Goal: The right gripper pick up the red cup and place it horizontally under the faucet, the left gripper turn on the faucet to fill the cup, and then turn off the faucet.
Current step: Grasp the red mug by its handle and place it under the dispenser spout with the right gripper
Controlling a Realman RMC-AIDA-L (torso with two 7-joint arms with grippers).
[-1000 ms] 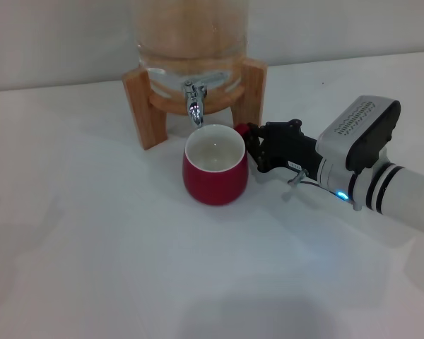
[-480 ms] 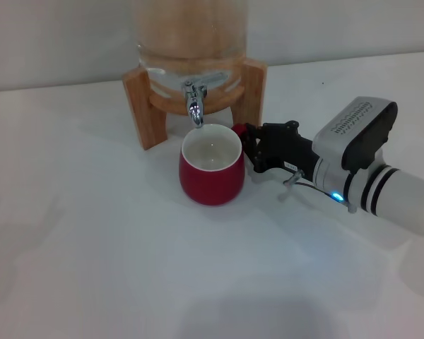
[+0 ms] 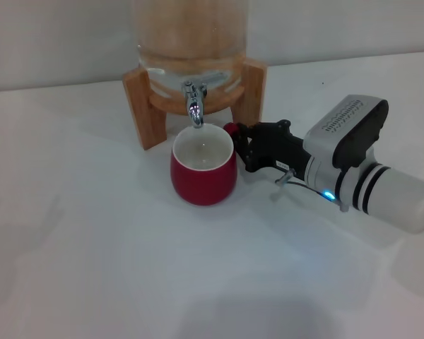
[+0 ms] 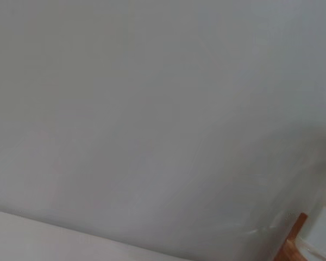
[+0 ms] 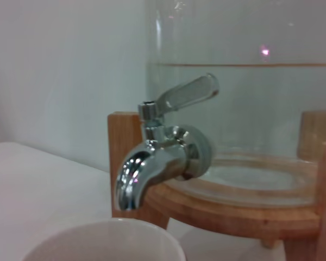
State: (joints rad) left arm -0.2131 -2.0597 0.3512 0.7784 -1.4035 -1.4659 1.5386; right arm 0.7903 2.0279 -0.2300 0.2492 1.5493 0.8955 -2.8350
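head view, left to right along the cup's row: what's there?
red cup → right gripper, clamped on the cup's handle → its ribbed silver-white housing → banded forearm

right hand [image 3: 239,144] clamped, arm low, reaching forward-left; left unseen

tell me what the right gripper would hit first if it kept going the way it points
The right gripper points leftward across the table and is already at the cup, holding its handle. Going on would just push the cup; past it, the stand's leg seems next, though depth is unclear.
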